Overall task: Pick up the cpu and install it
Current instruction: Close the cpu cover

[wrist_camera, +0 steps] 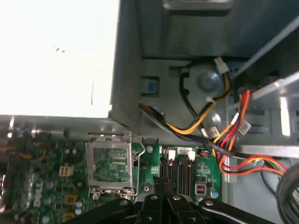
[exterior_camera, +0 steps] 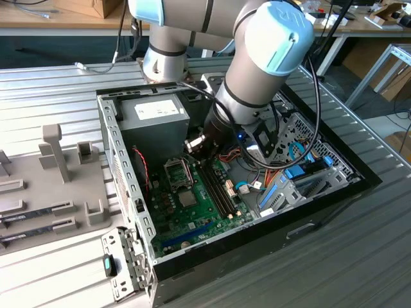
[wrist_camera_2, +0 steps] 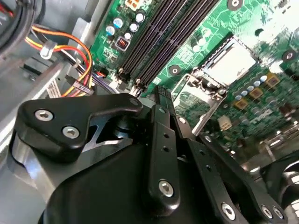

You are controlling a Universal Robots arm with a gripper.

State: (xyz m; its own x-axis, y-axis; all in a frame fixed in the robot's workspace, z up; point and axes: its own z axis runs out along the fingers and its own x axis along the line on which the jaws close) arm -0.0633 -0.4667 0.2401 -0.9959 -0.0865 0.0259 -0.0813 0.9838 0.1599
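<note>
The motherboard [exterior_camera: 192, 205] lies in the open case [exterior_camera: 334, 192], with the power supply [exterior_camera: 154, 119] behind it.

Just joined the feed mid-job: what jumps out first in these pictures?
The big grey arm reaching down into the open computer case on the ribbed metal table, its gripper closed just above the green motherboard. Right beside it, the CPU socket lies with its frame swung open, next to the dark memory slots.

Green motherboard [exterior_camera: 192, 205] at centre frame of the exterior view, black memory slots [exterior_camera: 220, 189] across it — grey power-supply box [exterior_camera: 156, 125] above, orange, yellow and red cables [wrist_camera: 224, 140] in the first wrist view, black hand [wrist_camera_2: 161, 95].
</note>
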